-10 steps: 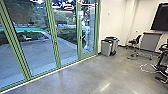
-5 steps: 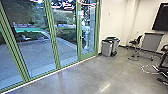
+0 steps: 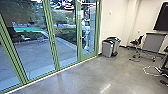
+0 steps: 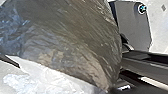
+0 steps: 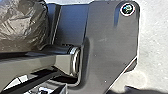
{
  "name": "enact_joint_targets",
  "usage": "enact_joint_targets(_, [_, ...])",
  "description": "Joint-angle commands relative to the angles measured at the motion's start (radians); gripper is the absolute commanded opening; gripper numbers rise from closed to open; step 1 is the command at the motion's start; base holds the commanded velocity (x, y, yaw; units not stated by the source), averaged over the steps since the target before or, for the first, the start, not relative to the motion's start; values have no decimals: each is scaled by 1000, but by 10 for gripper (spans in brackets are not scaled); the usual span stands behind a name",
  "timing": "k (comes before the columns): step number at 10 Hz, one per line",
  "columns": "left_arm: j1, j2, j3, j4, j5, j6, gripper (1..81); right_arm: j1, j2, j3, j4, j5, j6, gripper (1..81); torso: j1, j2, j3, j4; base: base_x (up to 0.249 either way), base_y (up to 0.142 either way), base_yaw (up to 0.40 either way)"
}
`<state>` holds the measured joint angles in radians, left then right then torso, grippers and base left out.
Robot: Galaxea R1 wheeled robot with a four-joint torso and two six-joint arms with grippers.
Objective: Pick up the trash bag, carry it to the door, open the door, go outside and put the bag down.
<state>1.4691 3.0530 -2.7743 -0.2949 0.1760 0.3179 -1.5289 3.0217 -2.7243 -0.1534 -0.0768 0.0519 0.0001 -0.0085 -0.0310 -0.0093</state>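
Note:
A dark, shiny, crumpled trash bag [image 4: 67, 37] bulges large and close in the left wrist view, with pale, thin plastic [image 4: 50, 77] beside it. In the right wrist view the same kind of wrinkled bag surface [image 5: 22, 25] shows near the robot's own plate and jointed bar. Green-framed glass doors [image 3: 79, 32] run from the left to the middle of the head view. They look closed, and a small handle [image 3: 81, 37] sits on the frame of the narrow right-hand panel. How either gripper meets the bag is hidden.
Beyond the glass lies a paved yard [image 3: 32, 57] with planting. Right of the doors, grey bins [image 3: 108, 48] stand by the wall. Further right are a dark chair [image 3: 136, 42], a grey cabinet-like stand [image 3: 152, 42], a wall screen [image 3: 162, 18] and a white cable [image 3: 150, 74] on the floor.
The head camera's view has shifted a little: the left door posts have slid left, while the bins and chair appear slightly further right. The doors look unchanged.

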Motion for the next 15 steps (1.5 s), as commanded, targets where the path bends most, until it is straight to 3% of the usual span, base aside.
enact_joint_targets(1, [-52,0,-1,3,69,9,10,48,-1,3,-3,-57,-1,811,0,0,0,0,163,0,0])
enact_joint_targets(5, [-52,-2,-1,3,71,9,10,46,-1,3,-3,-57,-1,811,0,0,0,0,163,0,0])
enact_joint_targets(15, [-52,-2,-1,3,69,9,10,46,-1,3,-2,-57,-1,811,0,0,0,0,163,-67,0])
